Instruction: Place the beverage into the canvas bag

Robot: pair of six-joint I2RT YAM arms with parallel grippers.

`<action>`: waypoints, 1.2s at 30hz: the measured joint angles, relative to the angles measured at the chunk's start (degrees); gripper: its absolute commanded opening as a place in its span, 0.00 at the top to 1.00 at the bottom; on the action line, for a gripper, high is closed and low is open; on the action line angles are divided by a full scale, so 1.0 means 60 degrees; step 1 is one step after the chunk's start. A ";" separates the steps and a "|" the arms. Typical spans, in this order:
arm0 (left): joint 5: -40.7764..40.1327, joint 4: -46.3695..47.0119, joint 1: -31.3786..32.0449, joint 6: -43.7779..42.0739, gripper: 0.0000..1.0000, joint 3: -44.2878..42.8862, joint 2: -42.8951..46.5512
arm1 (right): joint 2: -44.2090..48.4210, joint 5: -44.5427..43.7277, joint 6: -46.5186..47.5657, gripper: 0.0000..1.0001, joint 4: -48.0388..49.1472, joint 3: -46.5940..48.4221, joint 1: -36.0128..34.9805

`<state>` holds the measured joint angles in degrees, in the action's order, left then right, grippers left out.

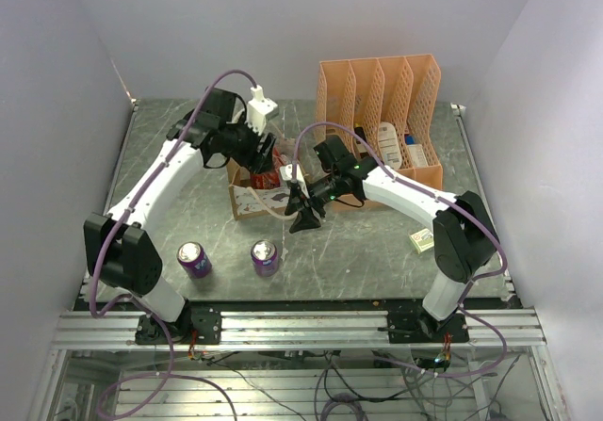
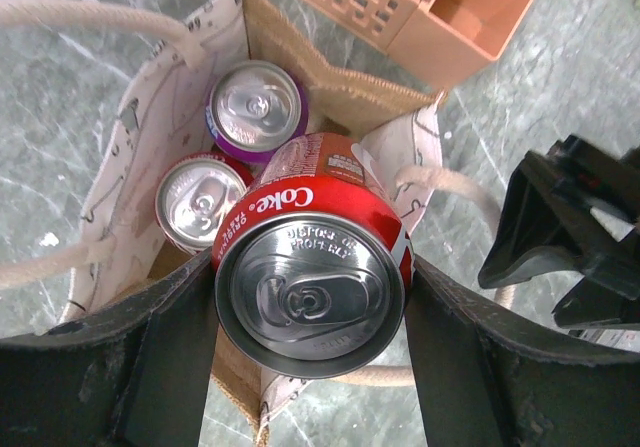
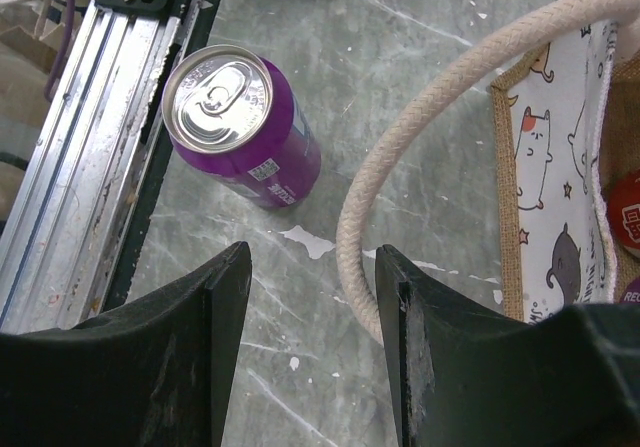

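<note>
Nearest, a purple can (image 3: 240,127) stood on the table (image 3: 420,57). The right gripper (image 3: 312,267) gaped empty beside a rope handle (image 3: 400,157). Farther off, the left gripper (image 2: 310,342) clamped the Coke can (image 2: 300,202) by its sides, upright over the canvas bag (image 2: 120,167) mouth. The can was probably full and heavy, with smooth thin walls that could slip or dent.

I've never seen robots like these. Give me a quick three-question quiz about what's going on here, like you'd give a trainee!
1. True or false: the left gripper grips a red Coke can over the open canvas bag.
2. How many drinks already sit inside the bag? A) one B) two C) four
3. Fill in: the two loose cans standing on the table near the arm bases are ___ in colour.
Key: 1 true; 2 B; 3 purple.
</note>
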<state>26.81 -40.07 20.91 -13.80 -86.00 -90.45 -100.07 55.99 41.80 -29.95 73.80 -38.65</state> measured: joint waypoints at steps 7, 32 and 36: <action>-0.0262 -0.0076 0.0095 -0.0291 0.93 0.0455 0.0000 | 0.0011 0.0029 0.0109 0.48 -0.0033 -0.0004 0.0000; -0.0171 -0.0007 0.0266 -0.1137 0.93 0.0452 -0.0663 | 0.0838 0.0178 -0.0699 0.46 0.0903 -0.0998 0.0076; -0.0164 -0.0007 0.0310 -0.1286 0.93 0.0423 -0.0718 | 0.0929 0.0164 -0.0925 0.46 0.1206 -0.1038 0.0076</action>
<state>25.82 -40.12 22.76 -21.52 -83.46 -94.76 -94.50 56.97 36.25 -22.72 67.57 -38.20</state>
